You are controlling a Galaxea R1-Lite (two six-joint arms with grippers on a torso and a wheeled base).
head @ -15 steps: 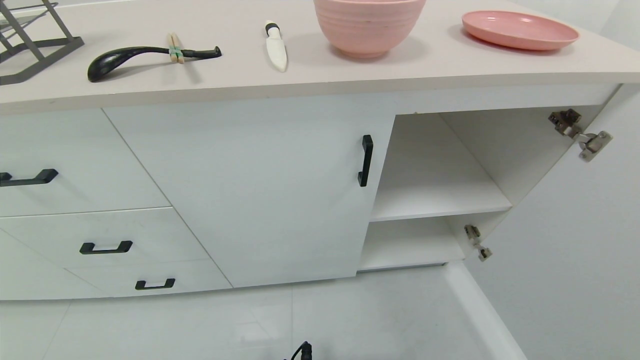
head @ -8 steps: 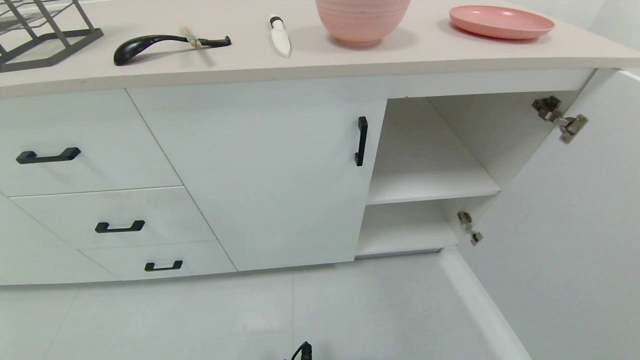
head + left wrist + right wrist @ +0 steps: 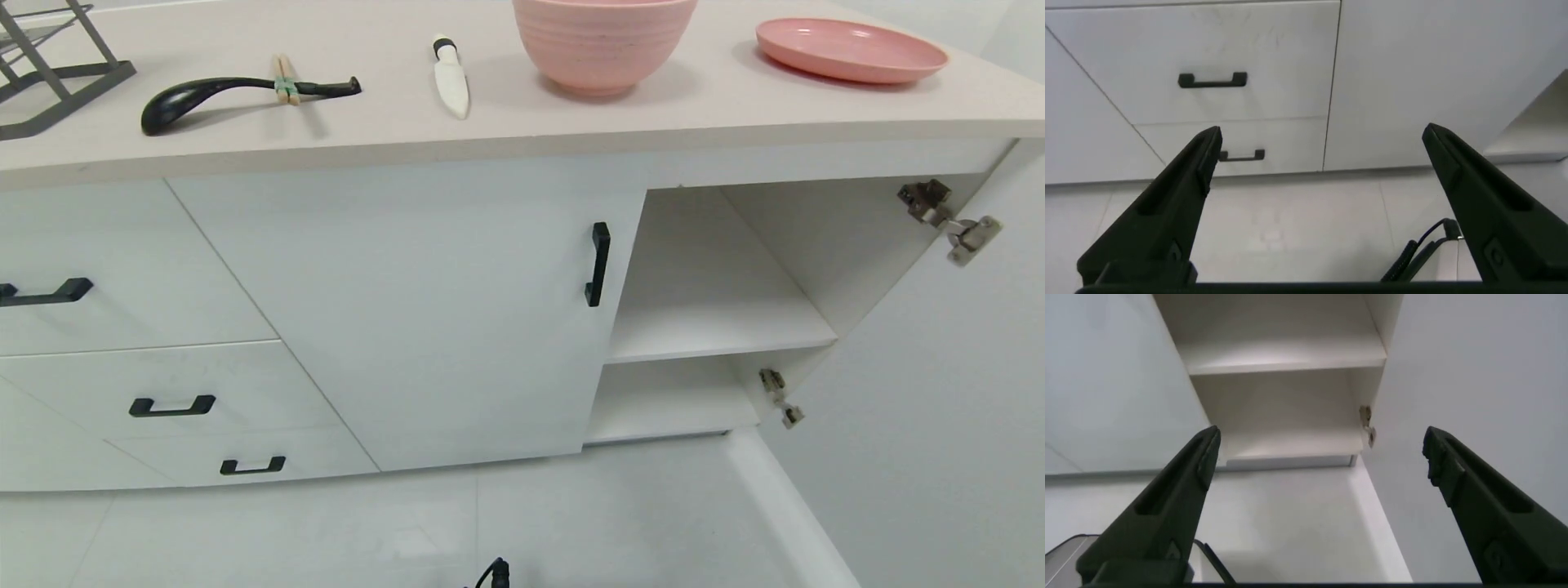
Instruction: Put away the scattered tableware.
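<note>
left gripper (image 3: 1321,135): fingers apart, empty, facing drawers (image 3: 1249,49) | right gripper (image 3: 1321,434): fingers apart, empty, facing open cabinet shelves (image 3: 1290,355) | pink bowl (image 3: 604,45): on countertop (image 3: 735,110) | pink plate (image 3: 851,49): right of bowl | white knife (image 3: 451,77), chopsticks (image 3: 283,79), black ladle (image 3: 204,94): left of bowl

We face a white cabinet (image 3: 424,327) under a beige bench (image 3: 506,131): black-handled drawers (image 3: 106,376) left, door (image 3: 939,408) open right, pale tiled floor (image 3: 326,531).
</note>
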